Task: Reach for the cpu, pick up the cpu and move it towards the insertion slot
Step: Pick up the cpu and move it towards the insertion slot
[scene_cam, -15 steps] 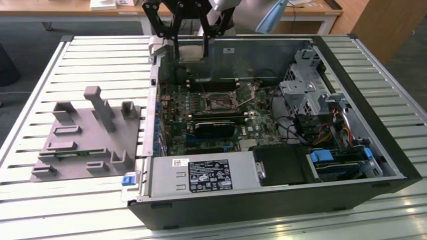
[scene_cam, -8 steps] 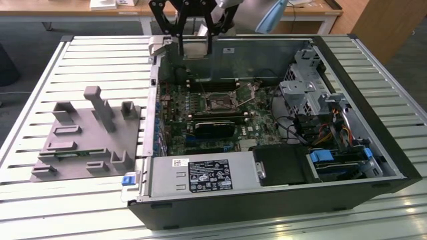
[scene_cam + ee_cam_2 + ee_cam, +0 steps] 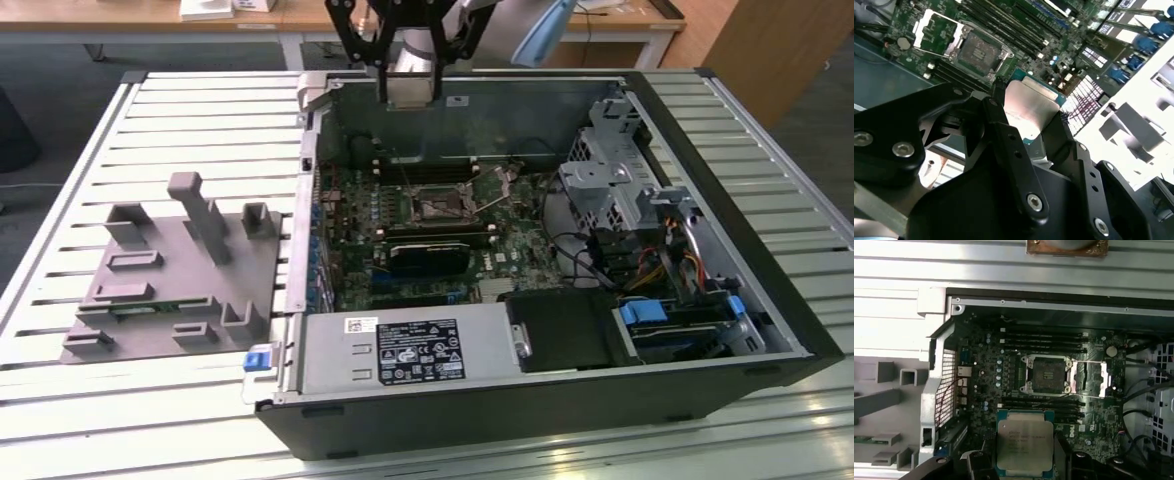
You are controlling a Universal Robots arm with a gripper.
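Office space behind, with pale wooden desks [image 3: 160, 25] along the twelve o'clock edge of the exterior view. Below that, a white slatted metal table [image 3: 107, 130] carrying everything. Largest on it, an open black computer tower case [image 3: 747, 300] lying on its side, with a grey plastic fixture of blocks and posts [image 3: 174, 270] at nine o'clock from it. Inside the case, a green circuit board [image 3: 507, 265] crowded with cables and drive cages at three o'clock. Near the board's middle, the insertion slot [image 3: 1046, 374], a small dark square socket in a shiny metal frame, unoccupied and with its frame swung aside. Up at twelve o'clock over the case's far wall, the black two-fingered gripper [image 3: 1029, 112], clamped on the cpu [image 3: 1025, 440], a thin flat square chip with a silvery metal top and a paler rim. Held by two opposite edges, clear of the board, well apart from the socket, which sits at six o'clock from it in the exterior view. Probably light and stiff, but smooth-edged and liable to slip or tilt; underside contacts likely fragile, so best gripped on the edges only, level, with modest force. Tight room around the socket, given memory slots just beside it.
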